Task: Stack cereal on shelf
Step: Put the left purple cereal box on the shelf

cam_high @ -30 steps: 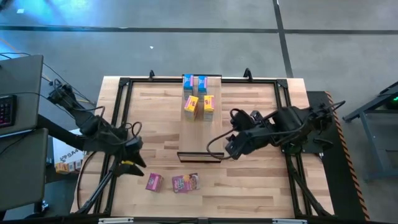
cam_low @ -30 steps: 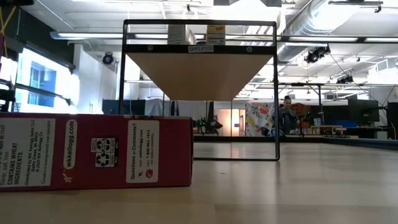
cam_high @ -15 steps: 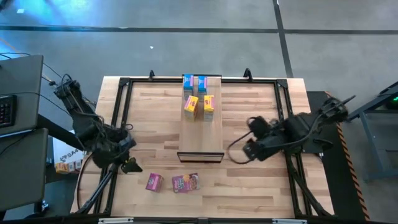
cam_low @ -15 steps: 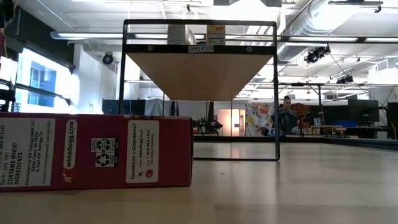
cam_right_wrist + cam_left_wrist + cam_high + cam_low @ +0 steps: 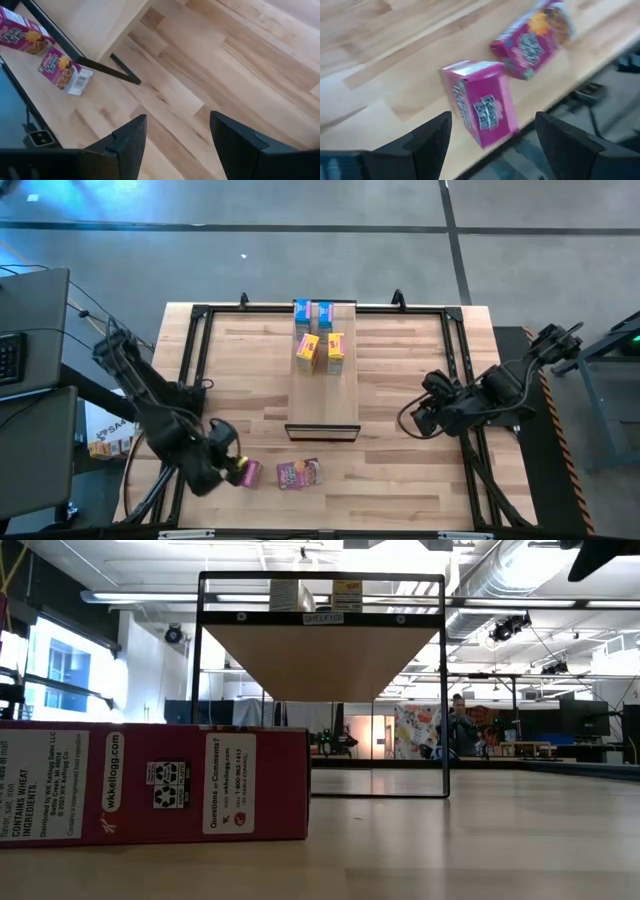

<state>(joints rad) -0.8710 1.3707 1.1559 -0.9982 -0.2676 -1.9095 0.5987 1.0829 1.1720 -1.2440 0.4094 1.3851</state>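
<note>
My left gripper [image 5: 229, 461] hovers open at the left end of the near table edge, right beside the left pink cereal box [image 5: 246, 472]. In the left wrist view my left gripper [image 5: 492, 120] has its fingers apart, and that box [image 5: 479, 107] stands just ahead of the gap. The second pink box [image 5: 532, 40] lies on its broad face farther off. Two blue boxes [image 5: 313, 313] and two yellow boxes [image 5: 321, 348] stand on the shelf plank [image 5: 323, 395]. My right gripper [image 5: 421, 420] is open to the right of the shelf and holds nothing.
A black frame [image 5: 190, 360] runs round the table. The shelf's dark front edge [image 5: 322, 431] faces the near side, with bare wood between it and the pink boxes. In the low view a pink box [image 5: 150, 783] fills the left foreground. A person [image 5: 460, 725] is far behind.
My left gripper has swung toward the near edge, ending beside the left pink box. My right gripper has drawn back from the shelf's near end toward the table's right edge. The boxes have stayed where they were.
</note>
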